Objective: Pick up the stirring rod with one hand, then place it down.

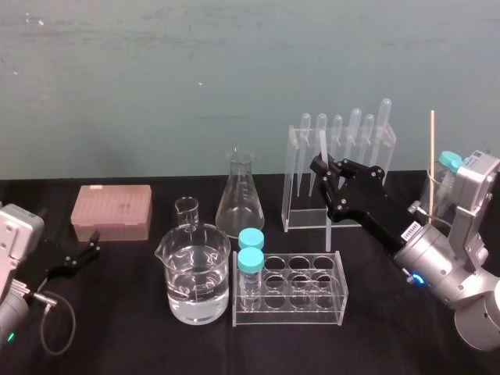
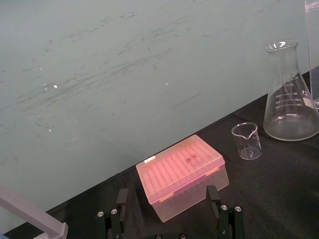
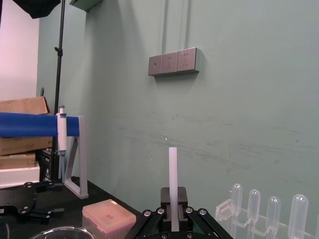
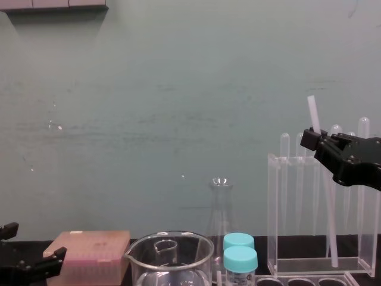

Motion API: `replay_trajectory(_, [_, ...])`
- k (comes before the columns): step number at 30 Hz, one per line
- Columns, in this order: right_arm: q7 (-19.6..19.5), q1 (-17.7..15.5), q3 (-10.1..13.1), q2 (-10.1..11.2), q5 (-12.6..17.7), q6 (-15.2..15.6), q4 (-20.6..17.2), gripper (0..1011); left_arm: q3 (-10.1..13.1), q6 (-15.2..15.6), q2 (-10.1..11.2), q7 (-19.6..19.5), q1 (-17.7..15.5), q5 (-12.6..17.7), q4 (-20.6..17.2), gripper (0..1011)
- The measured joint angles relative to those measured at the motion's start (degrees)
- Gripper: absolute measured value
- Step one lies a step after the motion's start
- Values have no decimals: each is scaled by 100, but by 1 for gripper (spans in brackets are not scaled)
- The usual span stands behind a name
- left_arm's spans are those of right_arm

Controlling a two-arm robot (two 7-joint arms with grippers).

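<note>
While the left pincer [image 1: 84,251] hangs low over the black bench [image 1: 117,328], wide open and empty, near the pink lidded tip box [image 1: 112,211], the right pincer [image 1: 323,167] is clamped on the long translucent-white stirring rod [image 4: 326,208]. It holds the rod nearly upright by the clear acrylic pipette rack [image 1: 297,187], the lower end near the rack's base.

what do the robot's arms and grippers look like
Both arms are silver-grey metal with rounded wrists. The right gripper and left gripper are black, with slim jointed fingers. The right arm carries a white barcode label and a blue light; the left arm has a green light and a looping grey cable.
</note>
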Motion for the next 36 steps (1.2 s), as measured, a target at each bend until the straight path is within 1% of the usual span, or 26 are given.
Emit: replay_trajectory(36, [0, 0, 0, 0, 0, 0, 0, 70, 0, 0, 0, 0, 0, 0, 0, 1000])
